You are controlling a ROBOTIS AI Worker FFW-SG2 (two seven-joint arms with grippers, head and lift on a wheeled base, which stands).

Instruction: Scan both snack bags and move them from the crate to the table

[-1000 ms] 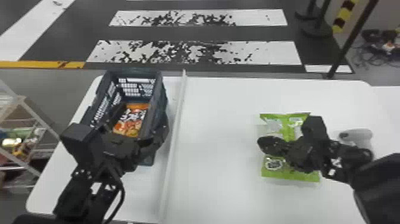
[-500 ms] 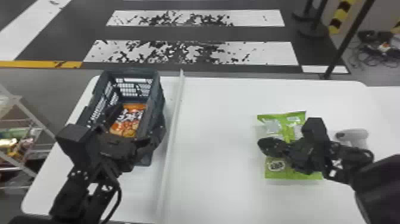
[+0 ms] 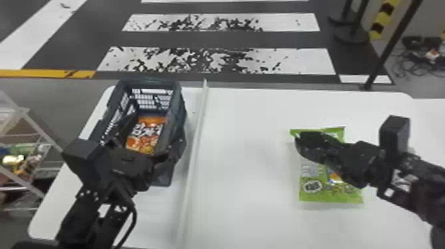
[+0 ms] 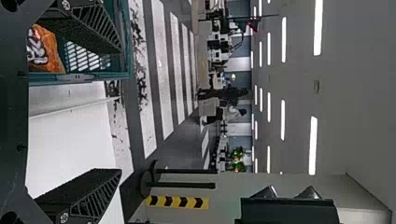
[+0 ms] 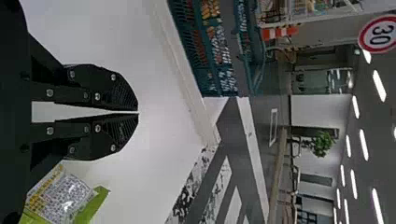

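My left gripper [image 3: 149, 142] stands open at the crate [image 3: 180, 109], one finger over its inside, the other by its right wall. An orange snack bag [image 3: 145, 135] lies inside the crate. In the left wrist view, my left gripper [image 4: 119, 112] has its fingers wide apart, with the orange bag [image 4: 46, 51] beyond one of them. On the table at the right lies a green snack bag [image 3: 326, 193]. Above its far part is my right gripper [image 3: 299, 137], partly covering it. In the right wrist view, my right gripper [image 5: 138, 112] is shut on nothing, with the green bag [image 5: 95, 203] beside it.
A long pale strip [image 3: 195, 142] runs over the white table [image 3: 245, 159] between crate and green bag. A wire rack [image 3: 29, 165] with goods stands beyond the table's left edge. A dark pole [image 3: 387, 53] rises behind the table's far right.
My right arm has shifted right and its gripper slightly away from the robot, uncovering more of the green bag's near part. The left arm and both bags look unmoved; the white scanner is now behind the right arm.
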